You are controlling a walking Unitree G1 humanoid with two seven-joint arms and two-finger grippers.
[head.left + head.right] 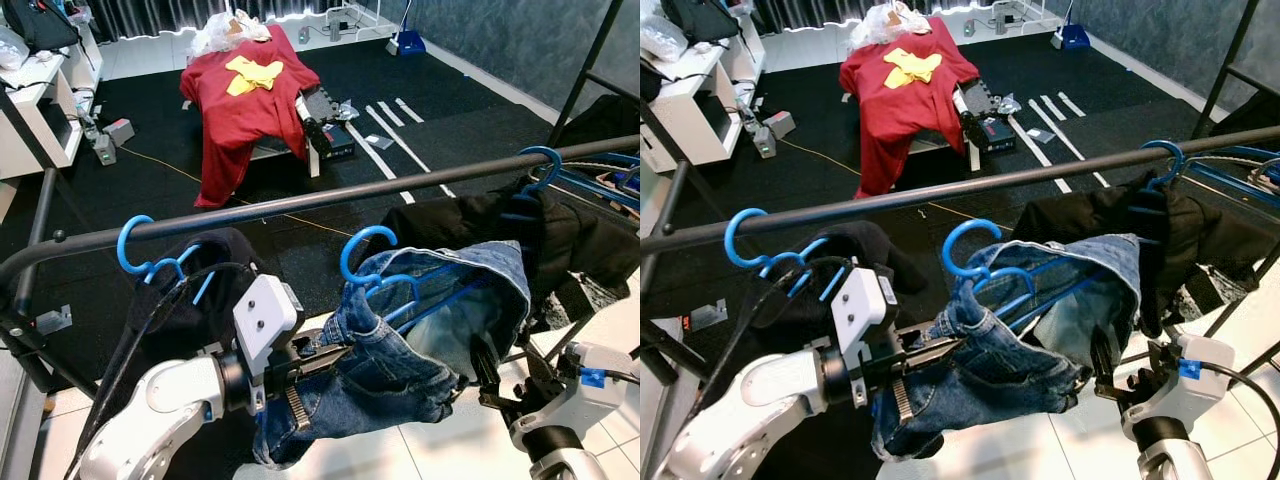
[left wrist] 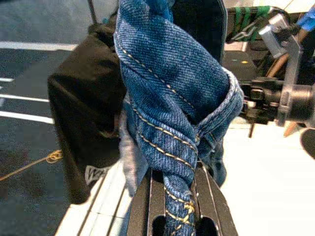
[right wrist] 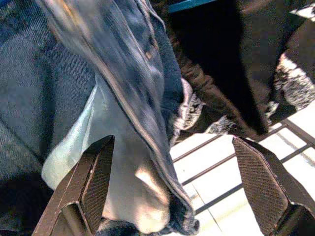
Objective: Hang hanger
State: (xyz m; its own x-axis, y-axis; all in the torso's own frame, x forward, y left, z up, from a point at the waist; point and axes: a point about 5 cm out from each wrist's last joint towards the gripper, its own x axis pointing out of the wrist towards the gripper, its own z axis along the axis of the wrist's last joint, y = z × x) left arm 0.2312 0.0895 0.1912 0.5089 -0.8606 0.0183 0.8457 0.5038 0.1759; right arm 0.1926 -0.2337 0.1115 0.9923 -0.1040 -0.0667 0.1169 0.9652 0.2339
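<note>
A blue hanger [image 1: 372,262] carrying blue jeans [image 1: 400,370] is held just below the black rail [image 1: 300,203]; its hook is not over the rail. My left gripper [image 1: 335,355] is shut on a fold of the denim [image 2: 172,113] at the jeans' left side. At the jeans' right side, my right gripper [image 3: 173,142] is open, with the hem of the jeans [image 3: 123,123] hanging between its wide-apart fingers. On the rail, a second blue hanger [image 1: 140,258] holds a black garment at the left. A third hanger [image 1: 535,170] with black clothing hangs at the right.
A red garment [image 1: 250,90] lies draped over a low bench on the black carpet beyond the rail. A white desk [image 1: 40,110] stands at the far left. The rack's upright post [image 1: 590,70] rises at the right. White tiles lie under the rack.
</note>
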